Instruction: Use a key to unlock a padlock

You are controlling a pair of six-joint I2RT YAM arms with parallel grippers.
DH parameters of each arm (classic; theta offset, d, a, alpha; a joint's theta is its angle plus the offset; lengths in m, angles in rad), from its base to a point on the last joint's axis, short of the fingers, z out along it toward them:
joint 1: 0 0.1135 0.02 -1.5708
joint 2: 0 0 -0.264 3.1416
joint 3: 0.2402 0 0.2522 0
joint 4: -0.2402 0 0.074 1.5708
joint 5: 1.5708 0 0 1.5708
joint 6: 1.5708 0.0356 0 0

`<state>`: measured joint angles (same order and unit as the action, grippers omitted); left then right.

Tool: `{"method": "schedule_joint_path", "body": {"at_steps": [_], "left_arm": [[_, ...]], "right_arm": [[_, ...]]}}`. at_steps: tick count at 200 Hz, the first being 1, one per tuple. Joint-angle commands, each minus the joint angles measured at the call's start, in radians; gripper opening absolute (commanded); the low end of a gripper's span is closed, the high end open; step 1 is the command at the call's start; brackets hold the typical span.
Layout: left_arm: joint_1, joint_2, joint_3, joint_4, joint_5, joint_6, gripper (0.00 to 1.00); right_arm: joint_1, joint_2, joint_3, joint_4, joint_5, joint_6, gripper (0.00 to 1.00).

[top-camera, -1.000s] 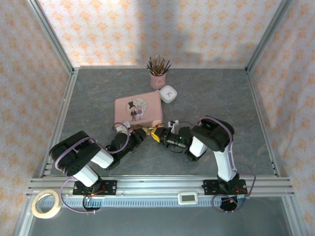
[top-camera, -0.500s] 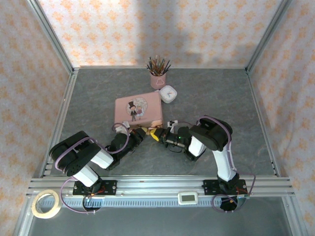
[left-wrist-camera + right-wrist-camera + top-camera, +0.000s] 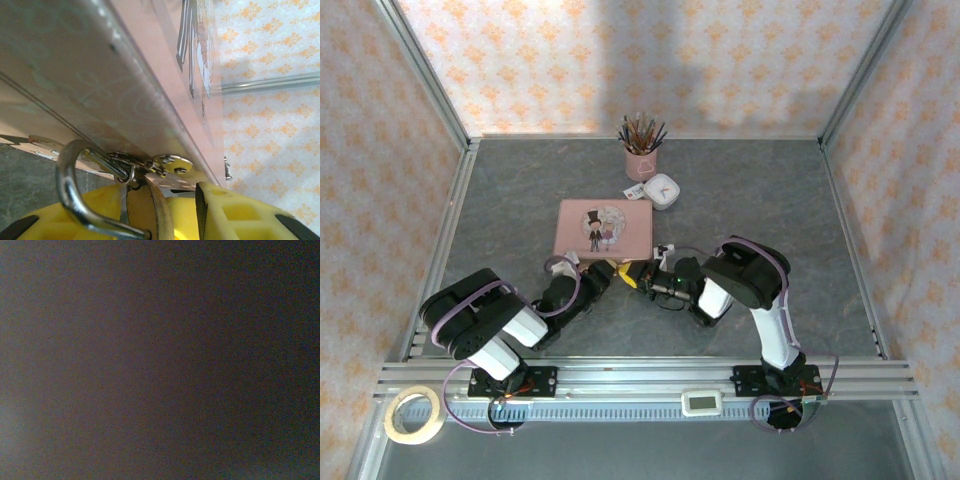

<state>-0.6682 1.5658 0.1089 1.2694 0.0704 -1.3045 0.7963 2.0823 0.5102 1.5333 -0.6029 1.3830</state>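
Padlock (image 3: 142, 212) has brass body, thin silver shackle.

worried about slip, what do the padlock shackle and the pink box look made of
Padlock shackle: bare polished metal, likely steel, silvery with sharp bright glints. Pink box: seemingly thin painted tin, semi-gloss, its side showing soft smeared reflections; coated plastic can't be ruled out.

Left gripper (image 3: 608, 270) tip-to-tip with right gripper (image 3: 636, 274)
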Motion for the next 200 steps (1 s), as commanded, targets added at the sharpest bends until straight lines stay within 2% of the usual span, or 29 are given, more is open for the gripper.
{"method": "schedule_joint_path", "body": {"at_steps": [1,28,70,90,134,165,200], "left_arm": [[-0.012,-0.045,-0.002,0.003,-0.03,-0.029,0.46],[-0.032,-0.074,0.016,-0.042,-0.055,-0.042,0.5],[-0.052,-0.05,0.045,-0.061,-0.072,-0.072,0.49],[-0.057,-0.024,0.047,-0.012,-0.085,-0.095,0.4],[-0.07,0.003,0.118,-0.031,-0.087,-0.084,0.0],[-0.074,0.04,0.125,0.013,-0.096,-0.084,0.0],[-0.076,0.138,0.108,0.177,-0.09,-0.134,0.0]], "right_arm": [[0.013,-0.047,-0.024,0.063,-0.005,-0.017,0.0],[0.047,-0.122,-0.053,-0.02,0.033,-0.019,0.0],[0.083,-0.27,-0.056,-0.275,0.116,-0.091,0.0],[0.096,-0.323,-0.037,-0.395,0.161,-0.114,0.0],[0.112,-0.36,-0.03,-0.463,0.206,-0.107,0.0],[0.112,-0.368,-0.029,-0.468,0.211,-0.098,0.0],[0.084,-0.37,-0.022,-0.444,0.195,-0.074,0.0]]}}
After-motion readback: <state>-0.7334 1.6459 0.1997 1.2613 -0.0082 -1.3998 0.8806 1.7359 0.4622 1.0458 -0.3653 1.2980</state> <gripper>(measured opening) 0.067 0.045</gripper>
